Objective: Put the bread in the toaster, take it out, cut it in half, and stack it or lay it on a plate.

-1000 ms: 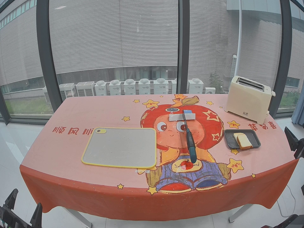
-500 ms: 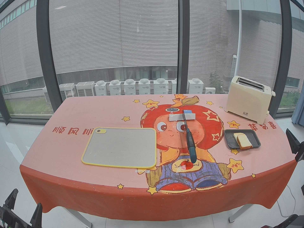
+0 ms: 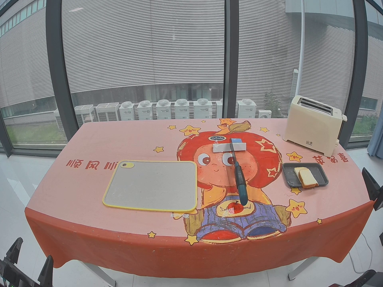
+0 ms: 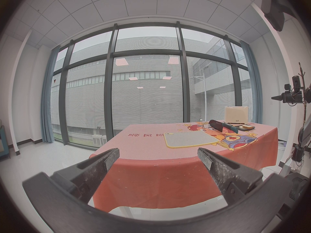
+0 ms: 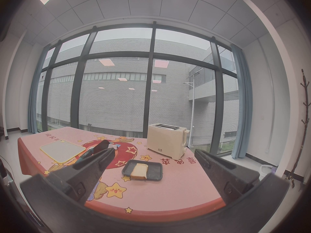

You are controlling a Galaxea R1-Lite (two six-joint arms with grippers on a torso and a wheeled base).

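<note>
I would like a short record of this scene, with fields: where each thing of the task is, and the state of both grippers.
bread: on the dark tray, right side of the table
toaster: upright, far right corner, behind the tray
knife: middle of table, handle toward the robot
cutting board: left of the knife
left gripper: jaws open, low, before the table's front left
right gripper: jaws open, off the table's right edge

bread (image 3: 308, 177), possibly two slices, in tray (image 3: 289, 174) | toaster (image 3: 313, 125) behind | knife (image 3: 239, 176) beside cutting board (image 3: 153, 185)
</note>
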